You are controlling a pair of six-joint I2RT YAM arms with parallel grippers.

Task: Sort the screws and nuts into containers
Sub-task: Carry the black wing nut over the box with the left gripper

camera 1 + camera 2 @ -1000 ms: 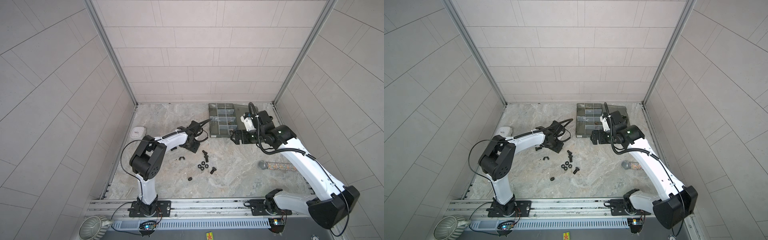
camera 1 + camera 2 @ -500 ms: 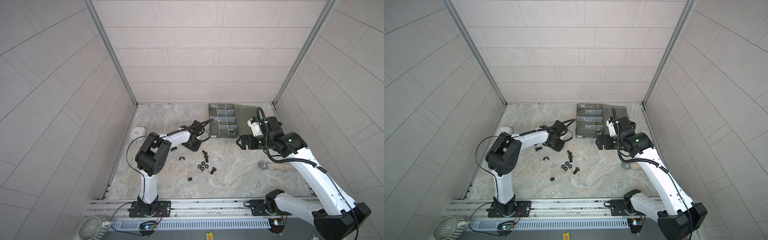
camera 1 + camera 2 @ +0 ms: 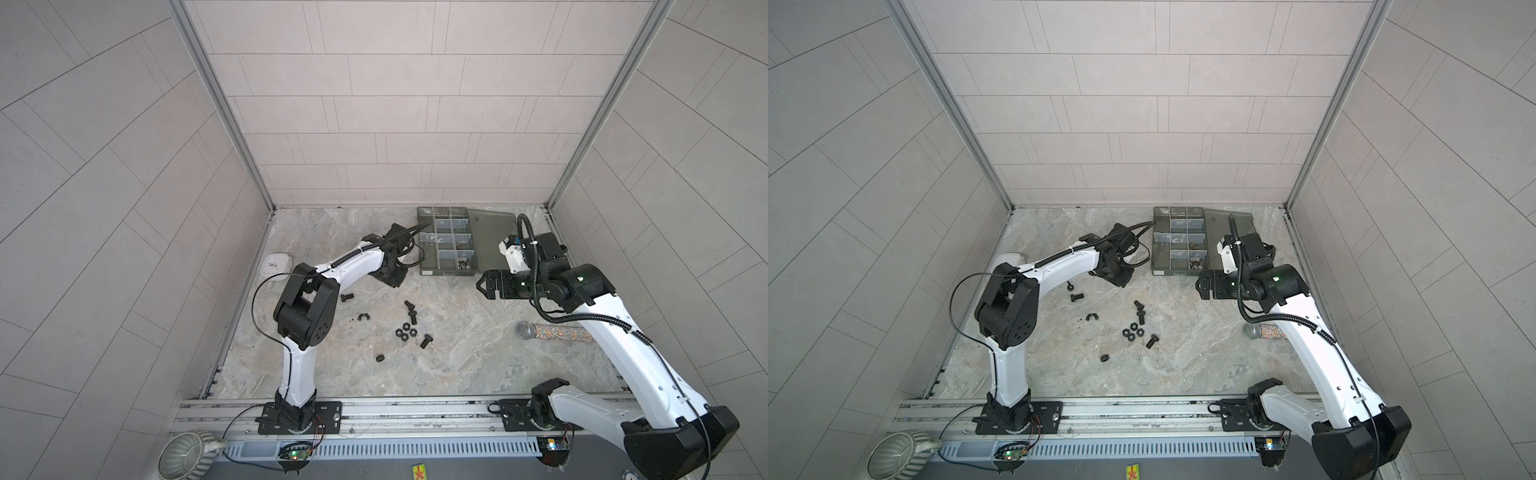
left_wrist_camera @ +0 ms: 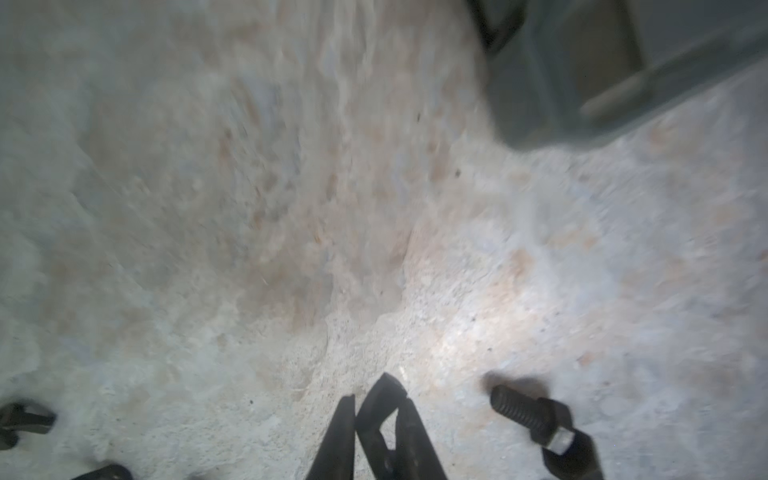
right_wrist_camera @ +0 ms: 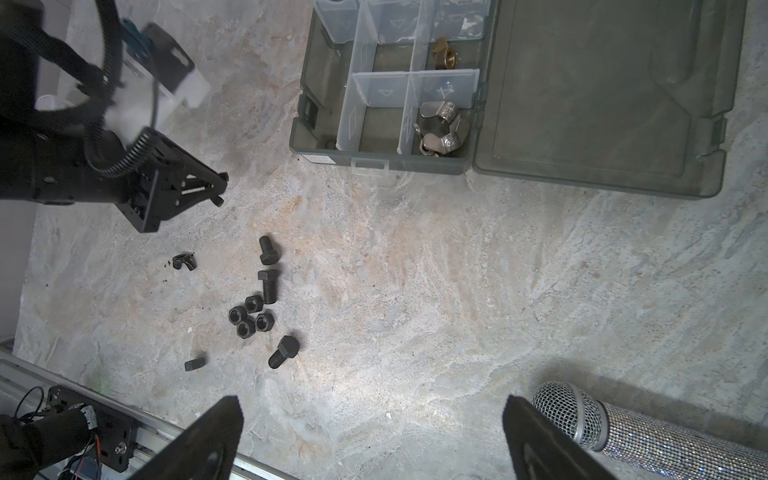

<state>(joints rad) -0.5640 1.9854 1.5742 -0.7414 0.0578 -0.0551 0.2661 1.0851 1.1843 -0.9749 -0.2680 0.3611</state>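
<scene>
The left end effector (image 4: 368,405) is pinched shut, with a small dark part held between its tips. It hangs low over the desk (image 5: 415,270), just left of the near-left corner of the box (image 5: 415,163). The closest screw (image 5: 266,250) lies loose just near and right of it. Its long axis runs roughly near-to-far, head toward the near side. The right end effector (image 5: 372,401), spread wide, is farther off.

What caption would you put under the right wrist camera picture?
Open right gripper facing loose screws and nuts, with the organizer box and a glittery microphone nearby.
</scene>
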